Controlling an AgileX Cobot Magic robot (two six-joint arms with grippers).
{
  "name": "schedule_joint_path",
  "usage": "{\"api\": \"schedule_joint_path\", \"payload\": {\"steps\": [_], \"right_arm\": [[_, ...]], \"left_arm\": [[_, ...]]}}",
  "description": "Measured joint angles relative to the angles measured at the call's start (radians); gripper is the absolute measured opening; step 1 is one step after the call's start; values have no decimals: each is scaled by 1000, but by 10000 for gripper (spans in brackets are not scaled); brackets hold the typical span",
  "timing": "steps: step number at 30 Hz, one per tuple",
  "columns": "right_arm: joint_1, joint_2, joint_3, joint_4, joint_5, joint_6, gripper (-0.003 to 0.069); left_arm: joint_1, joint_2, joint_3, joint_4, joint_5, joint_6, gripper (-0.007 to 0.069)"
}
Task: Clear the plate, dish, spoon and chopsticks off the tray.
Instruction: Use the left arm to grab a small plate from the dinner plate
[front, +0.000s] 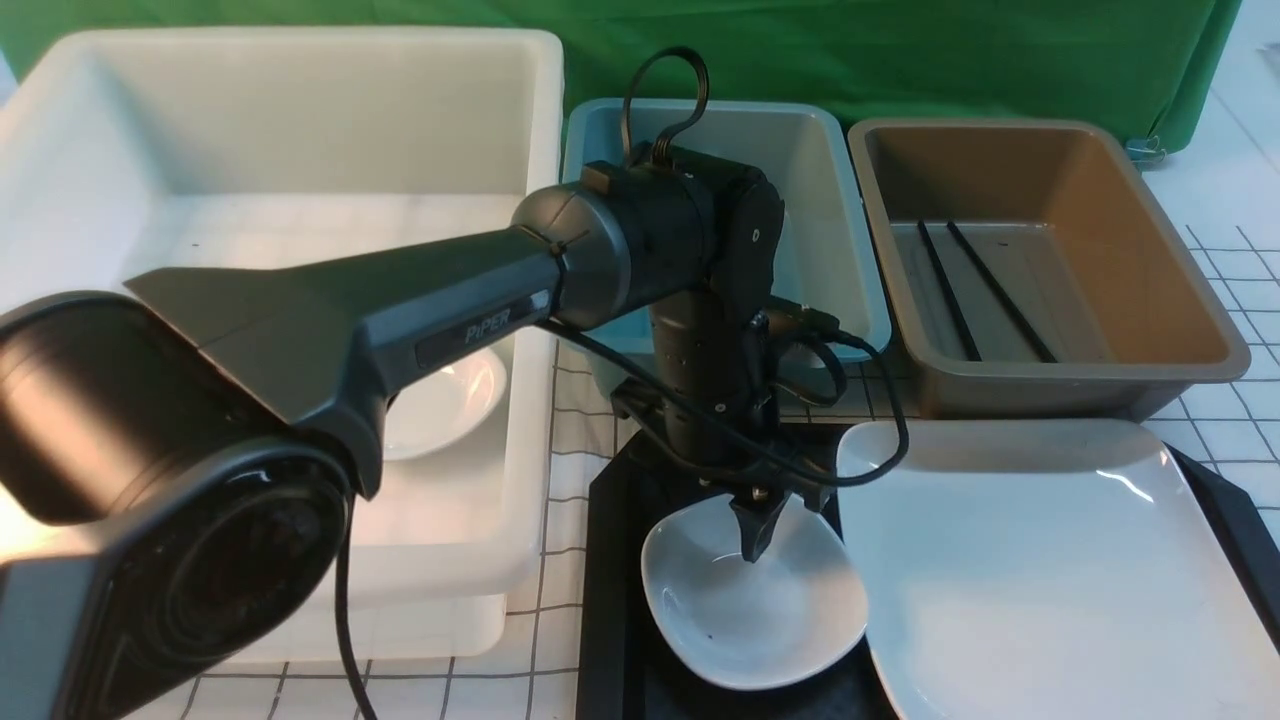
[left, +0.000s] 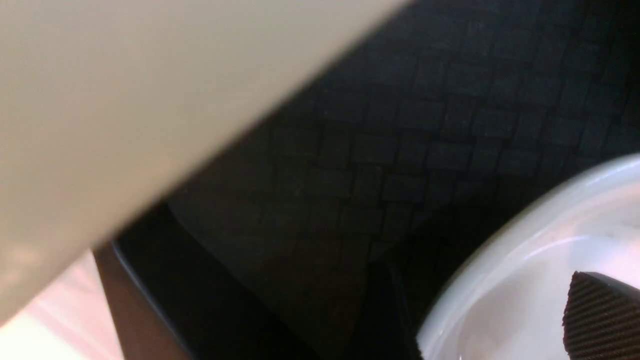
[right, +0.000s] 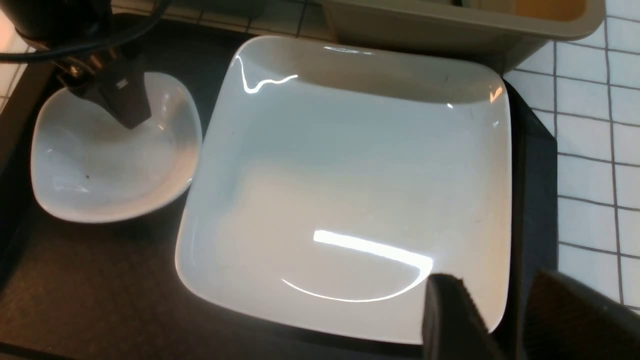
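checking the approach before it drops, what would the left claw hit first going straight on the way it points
The small white dish: the left claw points down at its far rim, one pad inside the bowl, the other seemingly outside, over the tray. Whether it already touches is unclear.

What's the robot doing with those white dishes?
It is clearing a black tray. The left gripper is open and reaches down over the rim of the small white dish, with one finger inside it. The right gripper is part open, held high above the big plate, which lies on the tray beside the dish. The chopsticks already lie in the brown bin.
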Motion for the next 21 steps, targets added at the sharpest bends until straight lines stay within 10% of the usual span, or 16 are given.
{"api": "schedule_joint_path", "payload": {"steps": [7, 15, 21], "right_arm": [[0, 0, 0, 0, 0, -1, 240], [0, 0, 0, 0, 0, -1, 240], [0, 0, 0, 0, 0, -1, 240]], "left_arm": [[0, 2, 12, 4, 9, 86, 428], [2, 13, 13, -19, 49, 118, 134], [2, -30, 13, -30, 50, 89, 76]]}}
